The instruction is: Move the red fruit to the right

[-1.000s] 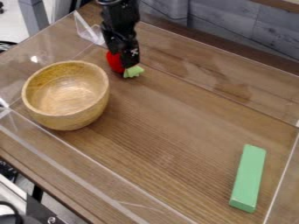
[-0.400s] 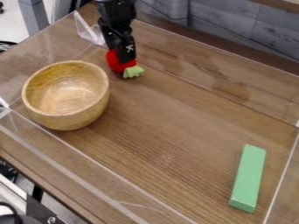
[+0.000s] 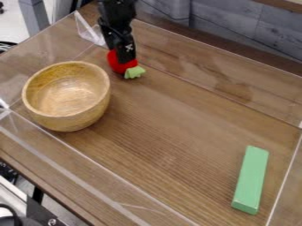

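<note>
Up at about eleven o'clock on the wooden table (image 3: pixel 177 115), the black claw (image 3: pixel 116 51) points straight down over the red fruit (image 3: pixel 122 62), its jaws spread wide and reaching down around the top of the fruit; whether they touch it cannot be told, and nothing is lifted. That fruit rests on the table, its green leafy cap (image 3: pixel 134 73) poking out toward four o'clock. A round wooden bowl (image 3: pixel 67 94) sits near it at about nine o'clock, apart from the fruit. Well away, at five o'clock by the table's edge, lies a long flat green block (image 3: pixel 250 179). Clear plastic walls (image 3: pixel 48 35) ring the table.
</note>
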`<state>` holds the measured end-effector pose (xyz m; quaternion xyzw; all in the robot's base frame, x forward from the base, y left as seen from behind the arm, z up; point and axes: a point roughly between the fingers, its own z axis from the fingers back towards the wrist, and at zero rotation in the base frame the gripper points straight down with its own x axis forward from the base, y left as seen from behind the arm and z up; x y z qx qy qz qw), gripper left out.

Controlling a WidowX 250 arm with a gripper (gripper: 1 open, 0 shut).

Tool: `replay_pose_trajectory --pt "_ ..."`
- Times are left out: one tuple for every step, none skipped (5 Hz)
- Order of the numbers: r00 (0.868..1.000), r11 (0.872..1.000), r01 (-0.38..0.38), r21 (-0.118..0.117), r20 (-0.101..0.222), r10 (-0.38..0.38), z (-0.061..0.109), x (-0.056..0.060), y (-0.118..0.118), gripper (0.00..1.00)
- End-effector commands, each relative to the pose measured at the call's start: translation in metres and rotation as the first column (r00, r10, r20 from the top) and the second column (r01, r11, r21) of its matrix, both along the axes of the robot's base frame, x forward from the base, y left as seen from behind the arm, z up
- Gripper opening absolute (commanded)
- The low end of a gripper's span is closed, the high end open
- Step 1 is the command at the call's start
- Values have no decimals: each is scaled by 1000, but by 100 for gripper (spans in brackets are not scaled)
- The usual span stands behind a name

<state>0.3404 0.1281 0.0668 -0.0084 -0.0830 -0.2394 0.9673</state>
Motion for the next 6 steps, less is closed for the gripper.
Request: replay_pose_trajectory --pt "999 1000 0 19 34 -1 7 6 -3 100" --pt "1000 1000 -19 16 21 19 -1 3 -11 100" --pt "999 999 -39 13 8 38 -7 0 -18 100" --pt "998 998 -70 8 0 70 -15 5 -25 0" --pt "987 987 -160 -20 11 160 -5 7 -33 0" --pt "979 979 -202 -37 7 203 -6 13 -39 0"
